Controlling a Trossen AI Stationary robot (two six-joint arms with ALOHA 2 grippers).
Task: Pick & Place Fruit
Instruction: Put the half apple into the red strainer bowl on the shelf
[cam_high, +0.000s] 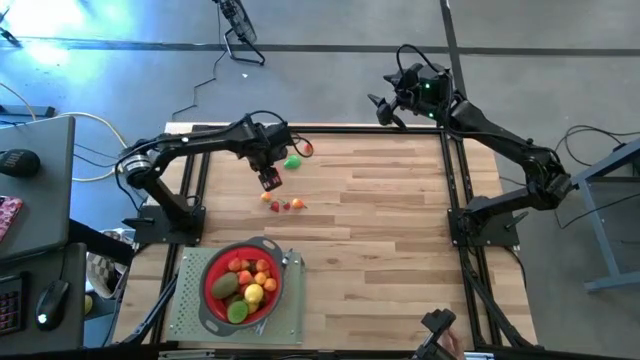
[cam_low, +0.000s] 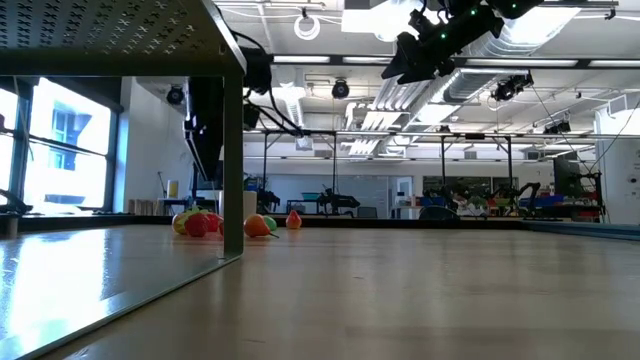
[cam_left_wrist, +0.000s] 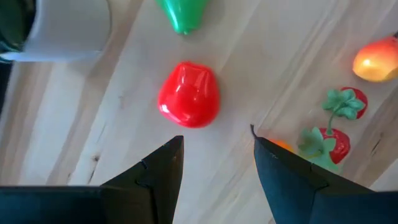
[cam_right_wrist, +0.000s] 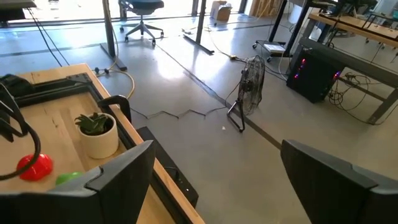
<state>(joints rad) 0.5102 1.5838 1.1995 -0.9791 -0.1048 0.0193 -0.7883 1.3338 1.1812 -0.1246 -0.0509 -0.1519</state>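
Observation:
My left gripper (cam_left_wrist: 216, 137) (cam_high: 270, 180) points down over the far left of the table, open, with nothing between its fingers. A red fruit (cam_left_wrist: 188, 94) lies on the wood just beyond the fingertips, untouched. Past it lies a green fruit (cam_left_wrist: 182, 14) (cam_high: 292, 161). To one side lie two strawberries (cam_left_wrist: 336, 124), an orange-yellow fruit (cam_left_wrist: 376, 59) and an orange one (cam_left_wrist: 281, 146) half hidden by a finger; in the high view these small fruits (cam_high: 283, 204) sit near the gripper. My right gripper (cam_right_wrist: 217, 149) (cam_high: 380, 105) hangs open, high beyond the table's far edge.
A red bowl-shaped strainer with a grey rim (cam_high: 204, 285) holds several fruits and stands on a grey mat (cam_high: 185, 315) at the near left. A white plant pot (cam_left_wrist: 68, 31) (cam_right_wrist: 96, 134) stands by the far edge. Another red-orange fruit (cam_high: 305, 148) lies beyond the green one.

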